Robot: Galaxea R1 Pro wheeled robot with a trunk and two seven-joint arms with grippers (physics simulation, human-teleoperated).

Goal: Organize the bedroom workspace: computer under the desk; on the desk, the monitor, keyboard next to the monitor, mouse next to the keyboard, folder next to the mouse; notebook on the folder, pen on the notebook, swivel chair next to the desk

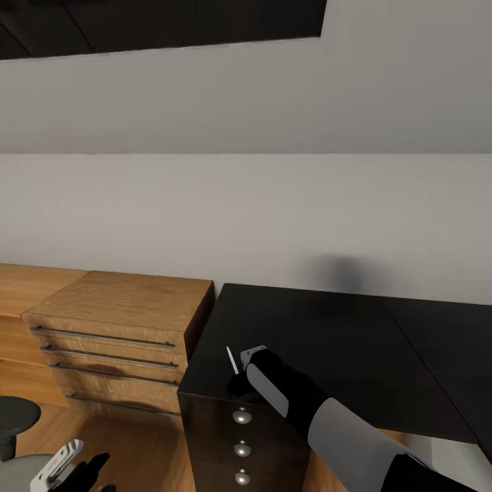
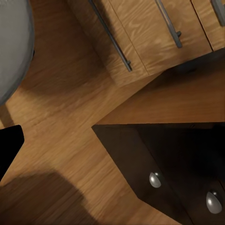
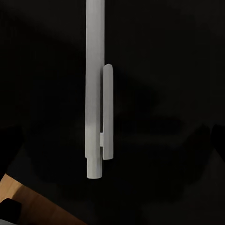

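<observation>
Right gripper [image 1: 240, 372] is open around the pen [image 1: 232, 360], at the near-left corner of the black desk [image 1: 328, 348], above its drawers w/ round knobs. Left gripper [image 1: 65, 465] hangs low near the floor; can't tell if it's open or closed. Judging from this, pen still needs placing on the notebook; rest of the setup isn't visible.

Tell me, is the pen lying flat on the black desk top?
Yes. The pen lies between the open fingers of the right gripper, at the near corner of the desk.

No text, label, brand, number or sign is readable anywhere.
</observation>
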